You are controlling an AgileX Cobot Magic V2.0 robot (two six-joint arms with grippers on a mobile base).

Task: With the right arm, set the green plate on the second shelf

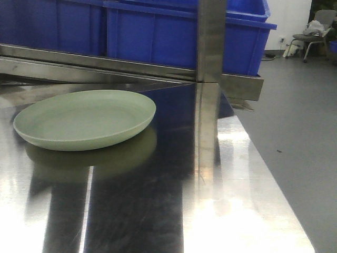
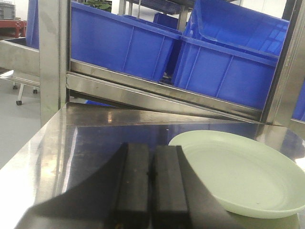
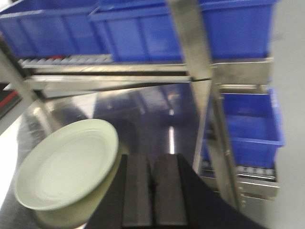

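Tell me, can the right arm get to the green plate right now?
Probably yes. The green plate lies flat on the steel table, just left of the shut right gripper, with nothing between them. The upright post stands off to the right.

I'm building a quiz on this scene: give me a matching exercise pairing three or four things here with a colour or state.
Things:
1. green plate
2. blue bins
3. left gripper
4. steel shelf

States:
A. fingers shut, holding nothing
B. shiny, reflecting the plate
C. resting flat and empty
D. sitting on the rack above the plate

Pairs: 1-C, 2-D, 3-A, 4-B
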